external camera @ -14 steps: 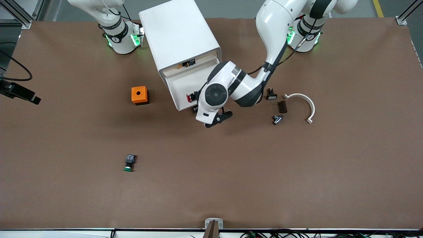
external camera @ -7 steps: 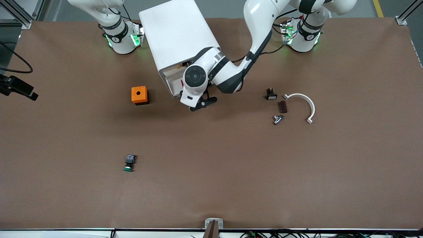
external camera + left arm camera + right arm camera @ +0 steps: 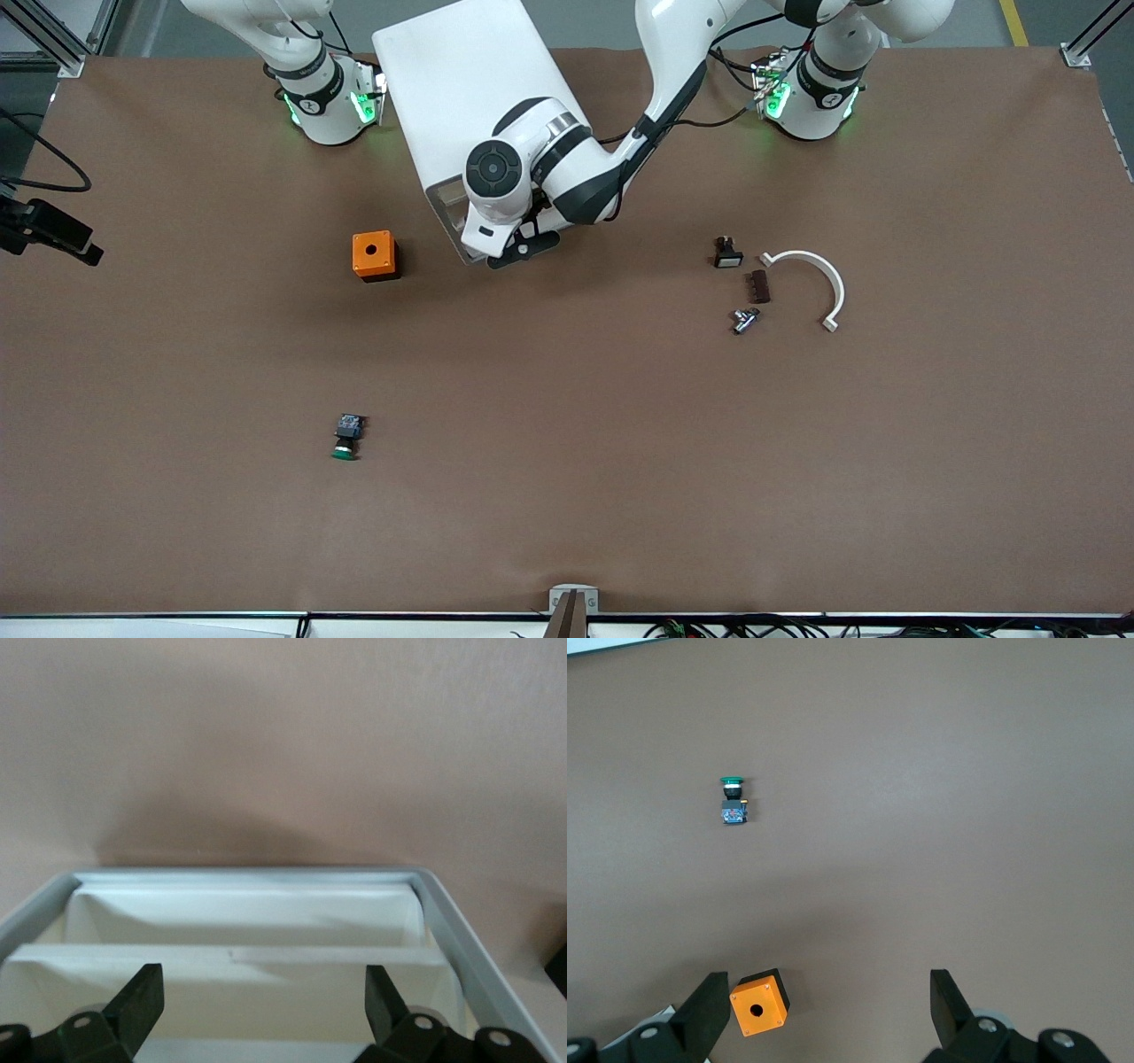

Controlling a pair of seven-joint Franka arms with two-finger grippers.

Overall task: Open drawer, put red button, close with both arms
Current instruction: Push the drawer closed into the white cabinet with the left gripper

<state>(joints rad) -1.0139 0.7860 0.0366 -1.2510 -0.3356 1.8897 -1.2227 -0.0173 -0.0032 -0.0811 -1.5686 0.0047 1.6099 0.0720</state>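
Left gripper [image 3: 261,997] spread at drawer [image 3: 244,917]; orange box [image 3: 374,255] beside cabinet [image 3: 474,93]

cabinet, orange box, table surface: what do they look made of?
Cabinet: likely moulded plastic, smooth white, rounded edges, faint sheen. Orange box: probably plastic too, uniform saturated colour, matte, one round hole on top. Table: brown matte covering, no glare, faintly textured; paper or a mat, hard to say which.

Orange box [image 3: 375,255] (green-capped button [image 3: 347,438] nearer)
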